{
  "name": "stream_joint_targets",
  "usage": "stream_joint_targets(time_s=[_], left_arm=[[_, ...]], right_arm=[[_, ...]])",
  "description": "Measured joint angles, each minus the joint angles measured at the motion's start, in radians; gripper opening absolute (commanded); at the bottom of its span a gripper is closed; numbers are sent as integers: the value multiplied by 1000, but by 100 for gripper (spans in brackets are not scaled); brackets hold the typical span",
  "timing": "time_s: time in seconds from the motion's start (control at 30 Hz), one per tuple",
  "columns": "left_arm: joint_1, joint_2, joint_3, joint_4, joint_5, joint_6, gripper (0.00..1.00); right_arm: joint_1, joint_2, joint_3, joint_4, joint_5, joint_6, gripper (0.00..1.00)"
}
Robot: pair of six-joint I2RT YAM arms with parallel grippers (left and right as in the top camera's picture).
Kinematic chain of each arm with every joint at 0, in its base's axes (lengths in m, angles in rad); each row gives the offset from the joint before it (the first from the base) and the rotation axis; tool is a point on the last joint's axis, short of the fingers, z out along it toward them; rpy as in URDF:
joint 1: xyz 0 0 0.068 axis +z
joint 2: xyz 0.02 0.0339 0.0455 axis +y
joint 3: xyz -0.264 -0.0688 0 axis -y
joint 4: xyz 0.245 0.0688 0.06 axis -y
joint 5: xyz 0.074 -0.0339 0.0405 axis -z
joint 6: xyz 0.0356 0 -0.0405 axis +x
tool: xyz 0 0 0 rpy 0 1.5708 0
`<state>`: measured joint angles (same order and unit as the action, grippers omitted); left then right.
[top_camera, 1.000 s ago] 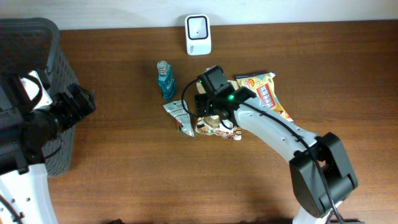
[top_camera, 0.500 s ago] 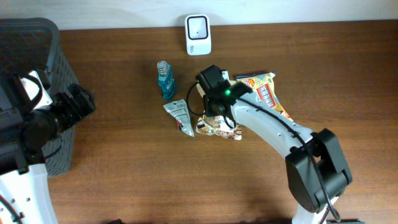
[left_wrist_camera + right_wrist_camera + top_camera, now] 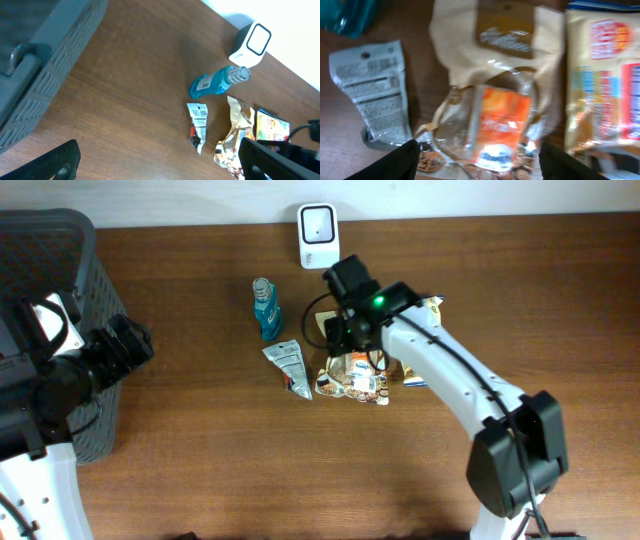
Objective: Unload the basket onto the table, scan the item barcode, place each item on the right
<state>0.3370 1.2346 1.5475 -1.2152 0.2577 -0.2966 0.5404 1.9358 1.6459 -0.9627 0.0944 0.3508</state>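
Though print blurs beyond reading, the grey sachet (image 3: 367, 102) shows a barcode (image 3: 384, 63); the right gripper (image 3: 480, 162), spread wide, has drawn back, baring an orange packet (image 3: 499, 125); left gripper (image 3: 160, 162) wide.

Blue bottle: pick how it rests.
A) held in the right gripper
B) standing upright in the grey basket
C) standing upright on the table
C: the blue bottle stands upright on the table, its cap pointing up.
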Motion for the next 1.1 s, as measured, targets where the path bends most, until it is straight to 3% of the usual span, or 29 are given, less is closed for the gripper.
stream_joint_targets(time_s=[0.1, 0.33, 0.47, 0.53, 0.6, 0.93, 1.1], left_arm=[[0, 0, 0, 0, 0, 0, 99], [0, 0, 0, 0, 0, 0, 99], [0, 0, 0, 0, 0, 0, 99], [0, 0, 0, 0, 0, 0, 99], [0, 0, 0, 0, 0, 0, 99], [0, 0, 0, -1, 0, 0, 99], [0, 0, 0, 0, 0, 0, 99]], right_arm=[[37, 52, -3, 12, 17, -16, 58], [71, 169, -14, 16, 134, 10, 56], [68, 169, -14, 16, 157, 17, 31], [67, 169, -14, 16, 169, 18, 12], [64, 169, -14, 12, 178, 17, 4], [58, 175, 100, -148, 156, 30, 4], [-23, 138, 210, -190, -75, -24, 4]])
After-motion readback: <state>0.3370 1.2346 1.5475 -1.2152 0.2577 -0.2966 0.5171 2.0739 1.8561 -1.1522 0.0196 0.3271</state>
